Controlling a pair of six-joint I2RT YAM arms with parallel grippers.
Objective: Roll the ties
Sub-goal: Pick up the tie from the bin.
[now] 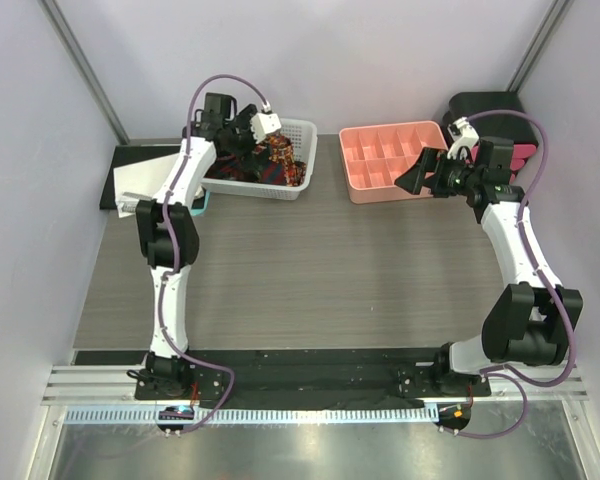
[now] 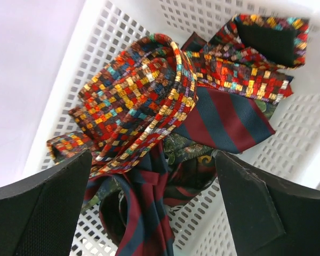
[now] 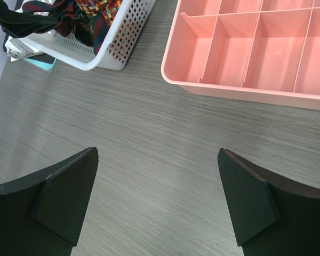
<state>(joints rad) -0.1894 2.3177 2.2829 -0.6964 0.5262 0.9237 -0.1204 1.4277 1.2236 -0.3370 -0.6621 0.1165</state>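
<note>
Jaws on left gripper (image 2: 152,184) and right gripper (image 3: 157,178) are gaping, gripping nothing; ties (image 2: 144,101) are lying tangled in basket (image 2: 90,48) ahead of left jaws, none rolled.

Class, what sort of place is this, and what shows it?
Probably a robot lab test cell: plain walls enclose the table, left arm and right arm are bolted at its edge, and a basket of ties stands beside a divided pink tray.

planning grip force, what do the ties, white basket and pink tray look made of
Ties: soft woven fabric, creased folds, threads glinting; perhaps silk. White basket: rigid plastic, moulded grid of holes, matte. Pink tray: smooth moulded plastic, thin dividers.
</note>
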